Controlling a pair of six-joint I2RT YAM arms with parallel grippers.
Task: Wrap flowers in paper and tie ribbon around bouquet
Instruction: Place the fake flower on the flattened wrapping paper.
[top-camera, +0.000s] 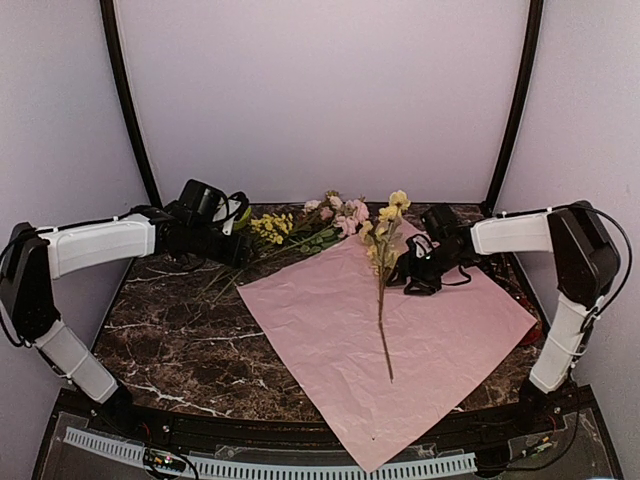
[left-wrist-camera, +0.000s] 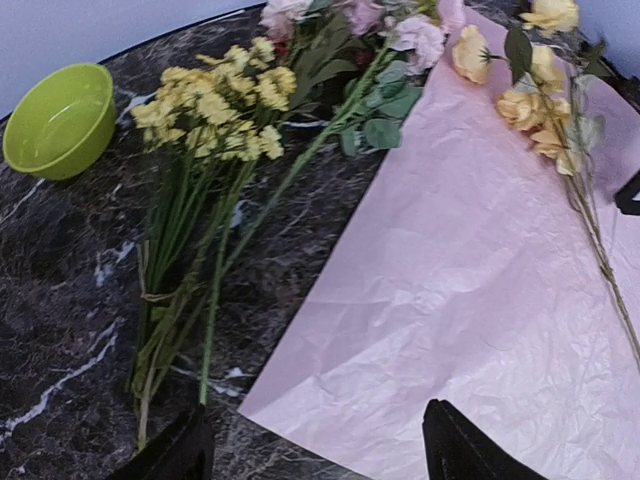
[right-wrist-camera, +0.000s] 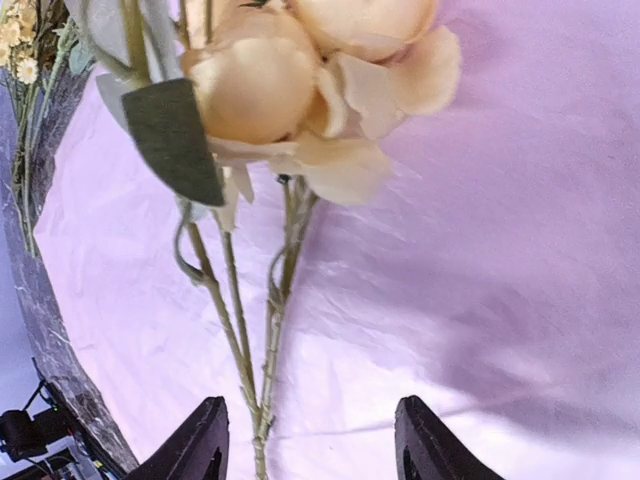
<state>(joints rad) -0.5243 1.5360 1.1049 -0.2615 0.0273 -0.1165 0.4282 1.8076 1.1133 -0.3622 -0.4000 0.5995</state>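
- Top external: yellow stem lies diagonally on paper, set for rolling.
- Right tool apart, straddling that stem, unclamped.
- Left tool apart over other flowers on tabletop, likely next pick.

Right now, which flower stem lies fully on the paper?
The yellow rose stem, stretched down the middle of the pink paper. The tiny-yellow-blossom bunch and the pink blooms have their stems on the bare marble table.

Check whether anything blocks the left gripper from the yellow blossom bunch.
Nothing visible does. The left gripper hangs open near the stems of the yellow blossom bunch; the green bowl sits aside.
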